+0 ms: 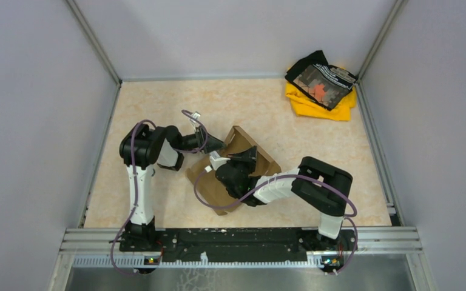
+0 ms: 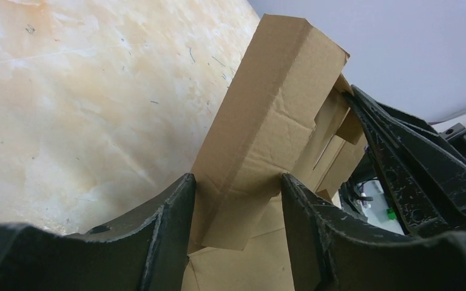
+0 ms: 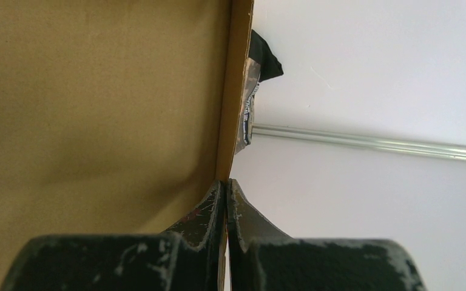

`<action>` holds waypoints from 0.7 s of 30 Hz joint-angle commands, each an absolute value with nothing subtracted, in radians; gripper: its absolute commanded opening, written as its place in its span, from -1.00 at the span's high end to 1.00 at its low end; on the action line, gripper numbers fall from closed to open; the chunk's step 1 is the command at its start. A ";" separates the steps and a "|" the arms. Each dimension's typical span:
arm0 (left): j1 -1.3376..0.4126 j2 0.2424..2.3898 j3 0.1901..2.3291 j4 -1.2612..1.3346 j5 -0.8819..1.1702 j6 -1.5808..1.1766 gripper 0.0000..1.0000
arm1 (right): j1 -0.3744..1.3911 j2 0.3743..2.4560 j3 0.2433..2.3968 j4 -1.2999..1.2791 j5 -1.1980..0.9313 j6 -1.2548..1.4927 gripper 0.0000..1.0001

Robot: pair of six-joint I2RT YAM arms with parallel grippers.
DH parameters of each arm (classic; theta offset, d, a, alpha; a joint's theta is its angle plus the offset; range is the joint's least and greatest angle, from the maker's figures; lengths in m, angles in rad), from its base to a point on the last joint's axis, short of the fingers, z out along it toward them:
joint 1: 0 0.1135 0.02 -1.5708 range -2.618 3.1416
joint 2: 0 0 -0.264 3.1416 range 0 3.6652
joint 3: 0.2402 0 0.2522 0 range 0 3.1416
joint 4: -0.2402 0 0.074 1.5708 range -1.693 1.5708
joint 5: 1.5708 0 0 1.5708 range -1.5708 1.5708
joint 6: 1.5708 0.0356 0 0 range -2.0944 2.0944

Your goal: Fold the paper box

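Observation:
The brown paper box [image 1: 212,189] lies half-folded in the middle of the table, one wall raised at its far corner. My left gripper [image 1: 217,145] reaches in from the left. In the left wrist view its fingers [image 2: 306,218] press on both sides of an upright folded wall of the box [image 2: 273,91], so the left gripper [image 2: 236,182] is part open around that wall. My right gripper [image 1: 238,168] sits over the box's middle. In the right wrist view the right gripper [image 3: 227,182] is shut on the thin edge of a cardboard panel [image 3: 97,91].
A yellow and black cloth pile [image 1: 321,85] lies at the back right corner, and its black edge [image 3: 258,60] peeks past the panel. Grey walls close the table on three sides. The right arm's black body [image 2: 412,157] sits close behind the held wall.

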State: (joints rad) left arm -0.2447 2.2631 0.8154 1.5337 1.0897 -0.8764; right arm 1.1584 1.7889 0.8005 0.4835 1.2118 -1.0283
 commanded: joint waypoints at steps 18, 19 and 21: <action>-0.268 2.183 0.801 1.437 1.060 -0.713 -0.22 | 1.180 1.739 0.889 0.473 1.191 -1.000 1.00; -0.268 2.183 0.799 1.441 1.060 -0.717 -0.23 | 1.177 1.723 0.908 0.421 1.179 -0.960 0.98; -0.268 2.180 0.801 1.443 1.059 -0.721 -0.24 | 1.170 1.706 0.929 0.376 1.166 -0.916 0.63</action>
State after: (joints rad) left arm -0.2592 2.2093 0.7986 1.4273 1.0473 -0.7319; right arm 1.1671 1.7832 0.8501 0.4599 1.2087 -1.0302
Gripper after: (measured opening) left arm 0.615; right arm 0.083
